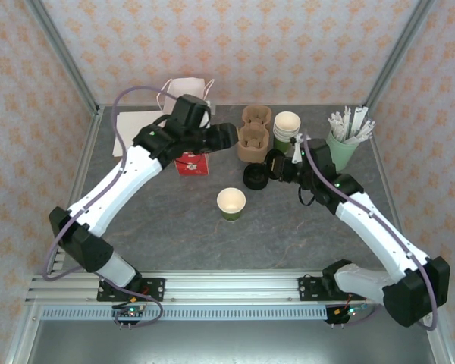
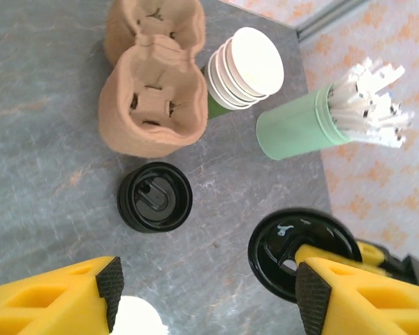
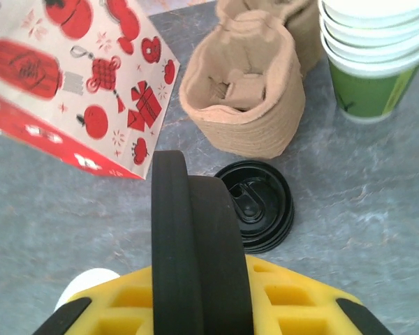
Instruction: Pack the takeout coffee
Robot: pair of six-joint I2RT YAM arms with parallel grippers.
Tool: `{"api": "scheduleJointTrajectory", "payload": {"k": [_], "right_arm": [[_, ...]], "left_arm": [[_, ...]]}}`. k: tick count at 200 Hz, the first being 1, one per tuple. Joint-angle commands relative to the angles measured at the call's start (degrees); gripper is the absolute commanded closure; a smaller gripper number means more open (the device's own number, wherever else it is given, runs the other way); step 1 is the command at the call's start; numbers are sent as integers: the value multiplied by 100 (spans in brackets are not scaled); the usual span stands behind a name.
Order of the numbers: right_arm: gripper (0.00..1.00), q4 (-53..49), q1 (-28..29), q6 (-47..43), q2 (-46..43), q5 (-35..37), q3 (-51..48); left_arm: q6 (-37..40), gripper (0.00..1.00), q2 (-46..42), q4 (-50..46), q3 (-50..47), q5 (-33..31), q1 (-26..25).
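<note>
My right fingers (image 1: 275, 165) clamp 1 lid (image 3: 195, 244) on edge; my left fingers (image 2: 209, 286) gape. 1 lidless cup (image 1: 231, 202) stands upright before the carrier (image 1: 252, 140).

The takeout coffee cup (image 1: 231, 203) stands upright on the worktop near the middle, with nothing touching it. Its outside is dark green, and I can see straight down into its cream inside because the top is open and bare. The round black plastic lid (image 3: 195, 237) is apart from it, off to the cup's far right. My right pincer (image 1: 277, 167) is clamped on the lid and holds it on edge, clear of the cup's rim. From the right wrist view I see the lid edge-on.
</note>
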Motion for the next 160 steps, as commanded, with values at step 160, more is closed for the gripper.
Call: {"api": "scheduleJointTrajectory", "payload": {"k": [160], "right_arm": [[83,173,2647,-4151,34,2974,823]], "left_arm": [[-4859,29,-604,470,-760,1873,-107]]}}
